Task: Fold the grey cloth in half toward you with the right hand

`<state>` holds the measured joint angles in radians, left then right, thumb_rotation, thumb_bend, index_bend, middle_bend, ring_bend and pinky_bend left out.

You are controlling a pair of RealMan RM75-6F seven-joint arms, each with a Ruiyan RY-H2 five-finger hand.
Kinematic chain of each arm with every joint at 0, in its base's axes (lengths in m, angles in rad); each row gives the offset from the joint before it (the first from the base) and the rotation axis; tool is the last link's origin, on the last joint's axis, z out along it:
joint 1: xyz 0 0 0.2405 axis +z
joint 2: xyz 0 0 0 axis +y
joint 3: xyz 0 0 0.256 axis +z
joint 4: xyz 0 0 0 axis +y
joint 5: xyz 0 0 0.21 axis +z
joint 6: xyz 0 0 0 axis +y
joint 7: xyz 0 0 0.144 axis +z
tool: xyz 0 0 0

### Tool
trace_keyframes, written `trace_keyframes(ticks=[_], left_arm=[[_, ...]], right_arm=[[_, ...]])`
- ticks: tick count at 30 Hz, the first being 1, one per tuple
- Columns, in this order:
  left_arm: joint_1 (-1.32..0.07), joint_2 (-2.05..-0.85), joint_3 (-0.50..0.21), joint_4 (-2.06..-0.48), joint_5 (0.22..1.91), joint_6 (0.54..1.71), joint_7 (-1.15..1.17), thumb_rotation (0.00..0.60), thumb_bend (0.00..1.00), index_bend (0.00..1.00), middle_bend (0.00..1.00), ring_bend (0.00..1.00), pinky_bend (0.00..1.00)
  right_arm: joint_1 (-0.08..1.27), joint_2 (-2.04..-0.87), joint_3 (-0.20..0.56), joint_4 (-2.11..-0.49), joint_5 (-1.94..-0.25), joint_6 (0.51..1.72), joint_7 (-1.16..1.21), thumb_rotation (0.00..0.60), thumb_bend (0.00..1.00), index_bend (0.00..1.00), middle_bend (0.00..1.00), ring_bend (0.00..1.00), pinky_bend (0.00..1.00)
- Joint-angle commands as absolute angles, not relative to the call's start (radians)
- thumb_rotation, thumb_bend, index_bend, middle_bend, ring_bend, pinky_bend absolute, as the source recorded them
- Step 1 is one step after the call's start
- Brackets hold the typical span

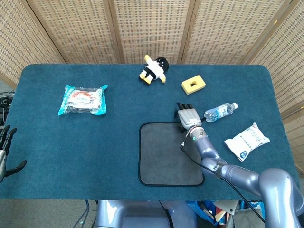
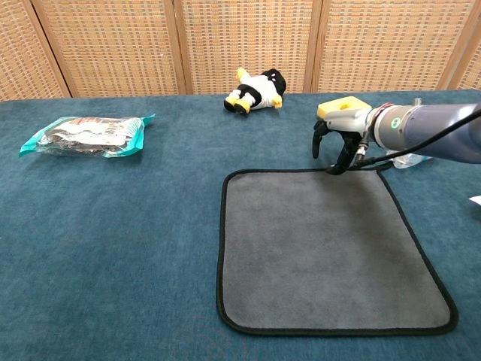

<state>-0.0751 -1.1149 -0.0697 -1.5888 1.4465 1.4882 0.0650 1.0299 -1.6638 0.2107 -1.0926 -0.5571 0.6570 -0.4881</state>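
Right hand poised at the far edge of the flat grey cloth, fingers pointing down and holding nothing.

The grey cloth (image 2: pixel 331 248) lies spread flat on the blue table (image 2: pixel 113 248), nearest the robot and a little right of centre. Only the head view shows the left hand (image 1: pixel 5 152), cut off at the frame's left edge, fingers apart and empty, and the white packet (image 1: pixel 247 140) to the right, which the chest view crops almost entirely. At the cloth's far edge, near its right corner, the right hand (image 2: pixel 338 139) hangs with fingers (image 2: pixel 333 162) curled downward, tips at the black hem; whether they touch it cannot be told. The water bottle (image 1: pixel 220 112) is mostly hidden behind the forearm in the chest view. Farther back lie the teal snack bag (image 2: pixel 84 134), yellow sponge (image 1: pixel 193 85) and penguin toy (image 2: pixel 257 90).
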Motion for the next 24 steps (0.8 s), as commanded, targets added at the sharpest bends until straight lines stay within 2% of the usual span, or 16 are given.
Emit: trace_keyframes(ticks=[1,13,17,24], left_arm=[[-0.077,-1.114,-0.073,-1.589,1.439,1.484,0.064,0.6,0.23,0.0,0.0,0.0,0.0],[-0.089,-1.115,-0.08,-1.583,1.414,1.458,0.063,0.6,0.22,0.0,0.0,0.0,0.0],[-0.09,-1.116,-0.08,-1.584,1.411,1.456,0.066,0.6,0.23,0.0,0.0,0.0,0.0],[-0.092,-1.118,-0.077,-1.587,1.413,1.455,0.075,0.6,0.22,0.0,0.0,0.0,0.0]], right_arm=[[1.049,-1.69,0.203,-1.062,-0.516,0.642,-0.506,0.6,0.43,0.35,0.0,0.0,0.0],[1.08,-1.754,0.187,-0.984,-0.462,0.626,-0.531,0.6,0.47,0.39,0.0,0.0,0.0],[1.082,-1.755,0.186,-0.982,-0.464,0.622,-0.527,0.6,0.52,0.5,0.0,0.0,0.0],[1.071,-1.731,0.183,-1.017,-0.489,0.617,-0.506,0.6,0.55,0.55,0.0,0.0,0.0]])
